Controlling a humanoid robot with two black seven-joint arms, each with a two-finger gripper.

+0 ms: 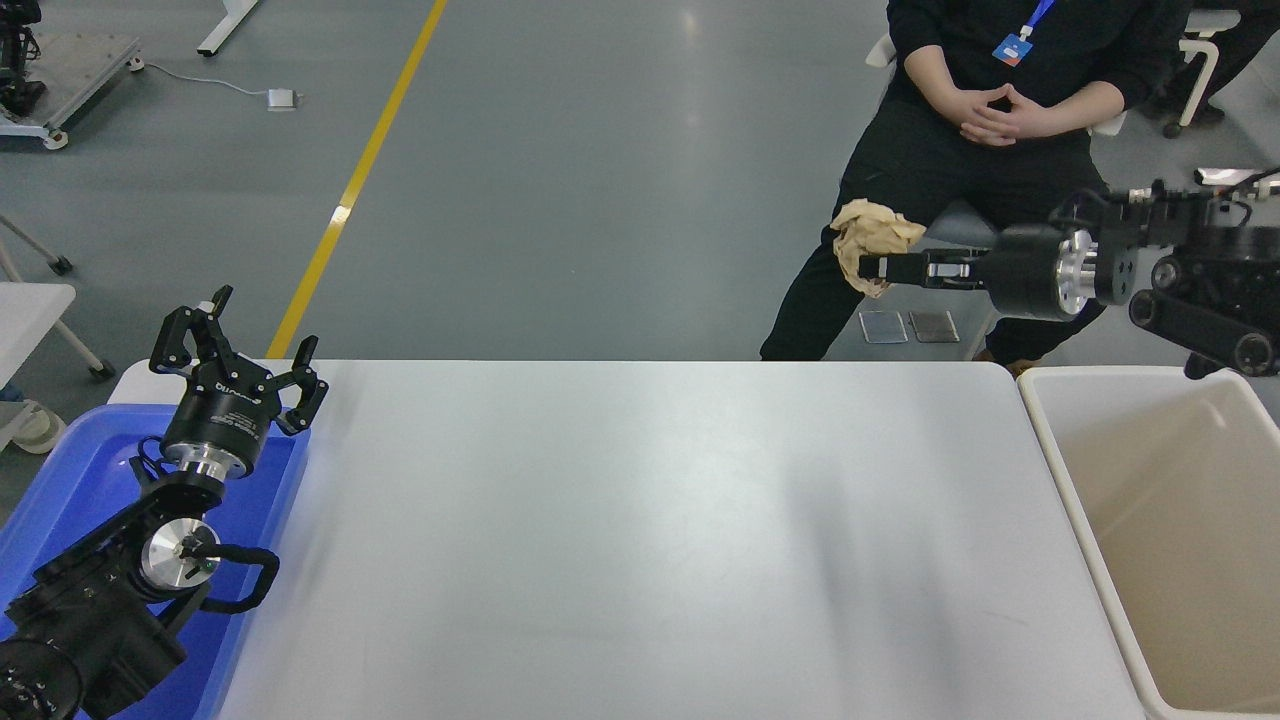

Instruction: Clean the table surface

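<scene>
The right gripper (868, 268) is up in the air, pinching a crumpled brown paper ball (868, 240) tight between its fingers. The table surface (640, 540) lies well below the gripper and the paper, wide and white. The beige bin (1100, 560) sits below the gripper too, off to its right side. Just behind the paper sits a person (1000, 120) in black. The left gripper (240, 350) rests far to the left with its fingers spread apart, over a blue tray (60, 480).
</scene>
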